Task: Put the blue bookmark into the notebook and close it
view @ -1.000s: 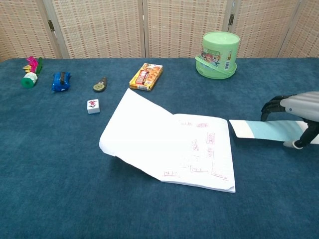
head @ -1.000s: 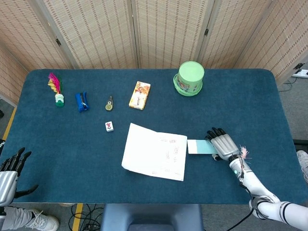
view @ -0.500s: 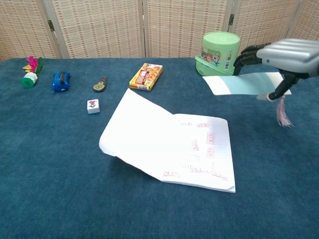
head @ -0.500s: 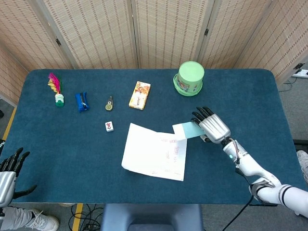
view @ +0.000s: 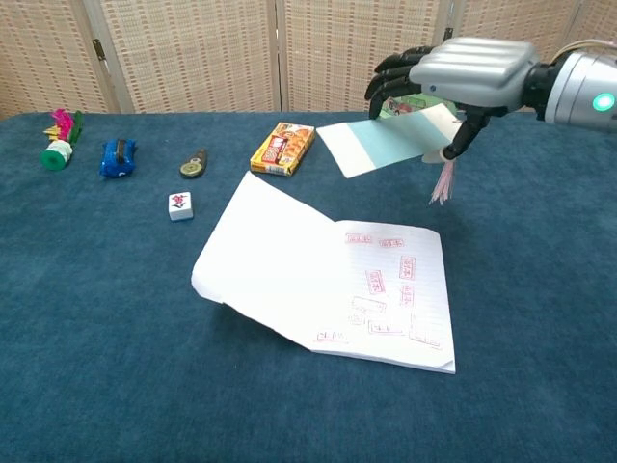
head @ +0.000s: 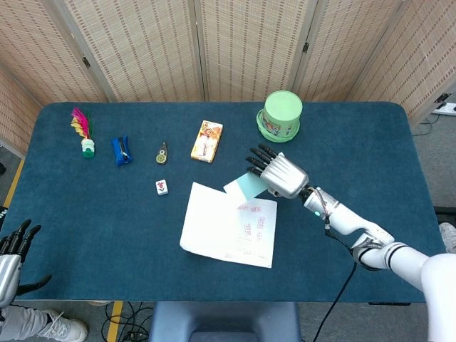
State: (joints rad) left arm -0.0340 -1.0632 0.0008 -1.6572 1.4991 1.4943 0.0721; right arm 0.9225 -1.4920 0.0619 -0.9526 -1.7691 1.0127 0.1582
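The place looks like a staged robot test room: a table (head: 85, 214) covered in blue cloth, woven folding screens (head: 142, 43) closing off its far edge, bare grey floor (head: 436, 153) and yellow tape (head: 13, 187) beside it.

We see a deep teal-blue desk (head: 107, 228) backed by beige woven screens (head: 142, 43). The notebook (view: 328, 280) shows white pages, the right one marked with small red stamps. The bookmark (view: 386, 145) is pale blue with white ends and carries a pink tassel (view: 443, 181). The right hand (view: 453, 77) is silver-grey with black fingers (view: 390, 77); a green light glows on its wrist. The left hand (head: 11, 260) looks the same silver and black. We also note a light green tub (head: 281, 114) with a printed band, an orange-yellow box (head: 206, 141), a blue clip (head: 121, 151), a white tile (head: 162, 187) with a red mark, and a shuttlecock (head: 84, 132) with pink and green feathers.
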